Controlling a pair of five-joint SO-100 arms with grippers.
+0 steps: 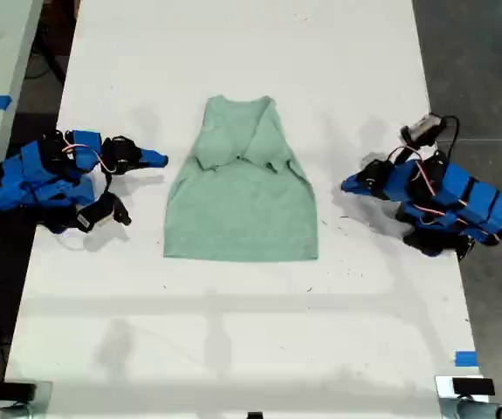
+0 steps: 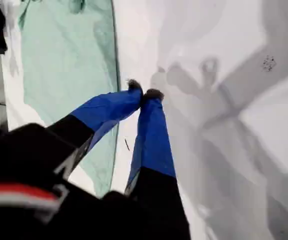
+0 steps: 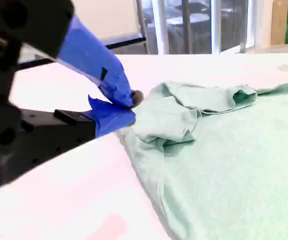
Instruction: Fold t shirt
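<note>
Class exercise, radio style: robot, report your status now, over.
My first gripper and my second gripper: jaws shut, empty, beside the shirt. T shirt flat on the table, both sleeves folded in. Nothing in the way.

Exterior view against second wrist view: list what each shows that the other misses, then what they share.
Only the exterior view shows both arms, the shirt's straight bottom hem and blue tape near the table edge. Only the second wrist view shows my second gripper closed beside the shirt, the folded-in sleeves bunched in layers, and window frames behind. Both show the t shirt lying on the white table.
</note>
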